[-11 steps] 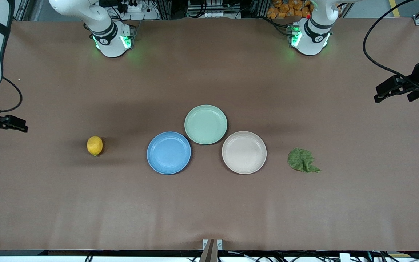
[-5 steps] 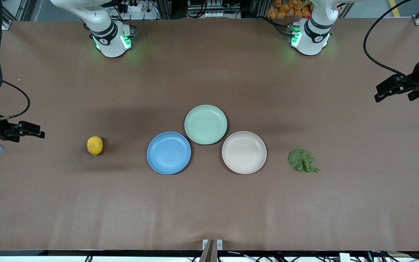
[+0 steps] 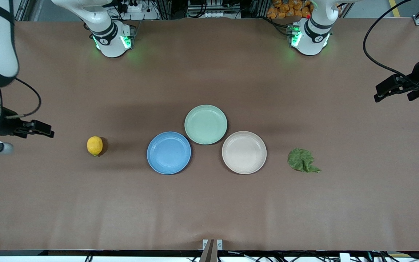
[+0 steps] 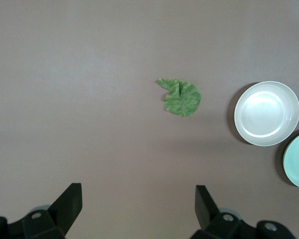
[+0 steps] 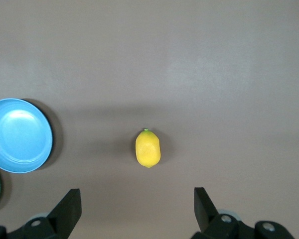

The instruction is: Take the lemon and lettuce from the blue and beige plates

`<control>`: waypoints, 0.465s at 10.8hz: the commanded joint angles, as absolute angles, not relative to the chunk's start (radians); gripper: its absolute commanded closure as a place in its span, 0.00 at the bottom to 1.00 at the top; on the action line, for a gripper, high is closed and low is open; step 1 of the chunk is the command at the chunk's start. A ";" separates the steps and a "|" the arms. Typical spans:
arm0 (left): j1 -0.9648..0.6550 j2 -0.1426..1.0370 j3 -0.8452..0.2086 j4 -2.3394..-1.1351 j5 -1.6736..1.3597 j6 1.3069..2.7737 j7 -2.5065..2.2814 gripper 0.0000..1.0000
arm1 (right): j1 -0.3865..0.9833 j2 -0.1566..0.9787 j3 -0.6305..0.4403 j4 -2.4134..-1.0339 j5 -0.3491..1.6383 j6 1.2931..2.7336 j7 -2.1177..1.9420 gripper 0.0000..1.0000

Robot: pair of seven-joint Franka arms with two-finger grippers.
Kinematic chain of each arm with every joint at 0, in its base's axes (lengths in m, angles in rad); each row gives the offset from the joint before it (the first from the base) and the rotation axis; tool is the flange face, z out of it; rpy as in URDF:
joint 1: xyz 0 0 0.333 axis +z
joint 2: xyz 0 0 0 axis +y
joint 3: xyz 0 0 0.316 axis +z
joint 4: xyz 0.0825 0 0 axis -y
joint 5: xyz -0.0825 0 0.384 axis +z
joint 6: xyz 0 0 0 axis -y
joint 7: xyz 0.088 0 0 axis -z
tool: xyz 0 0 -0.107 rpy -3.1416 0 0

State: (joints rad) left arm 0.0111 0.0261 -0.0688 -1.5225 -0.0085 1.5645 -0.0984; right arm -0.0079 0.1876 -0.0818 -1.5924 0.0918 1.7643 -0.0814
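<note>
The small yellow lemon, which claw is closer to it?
Right. The right claw hangs open beside the small yellow lemon; the left claw is at the table's other end.

three plates (image 3: pixel 206 124), one lemon (image 3: pixel 95 145), one lettuce (image 3: pixel 302 160)

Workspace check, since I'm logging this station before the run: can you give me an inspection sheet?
Surface: brown table, bare cover.
Job's things: lemon on the table toward the right arm's end; lettuce on the table toward the left arm's end; blue plate and beige plate hold nothing.
Clutter: mint-green plate, holding nothing.
Grippers: right tool open above the table beside the lemon; left tool open above the table's left-arm end.
Cables: black cable on the left arm.
Surroundings: orange items past the table edge.
</note>
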 commanded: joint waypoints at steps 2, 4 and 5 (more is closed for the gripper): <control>0.015 0.020 -0.071 -1.523 -0.008 1.557 -0.071 0.00 | -0.121 0.060 0.014 -1.660 0.069 1.689 -0.058 0.00; 0.012 0.020 -0.071 -1.525 -0.008 1.557 -0.071 0.00 | -0.133 0.016 0.026 -1.658 0.066 1.625 -0.055 0.00; 0.012 0.020 -0.071 -1.525 -0.008 1.557 -0.071 0.00 | -0.132 -0.003 0.026 -1.652 0.054 1.605 -0.032 0.00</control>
State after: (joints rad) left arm 0.0110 0.0273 -0.0697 -1.5237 -0.0085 1.5646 -0.0983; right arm -0.1107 0.0553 -0.0048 -1.6186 0.0877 1.6228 -0.0740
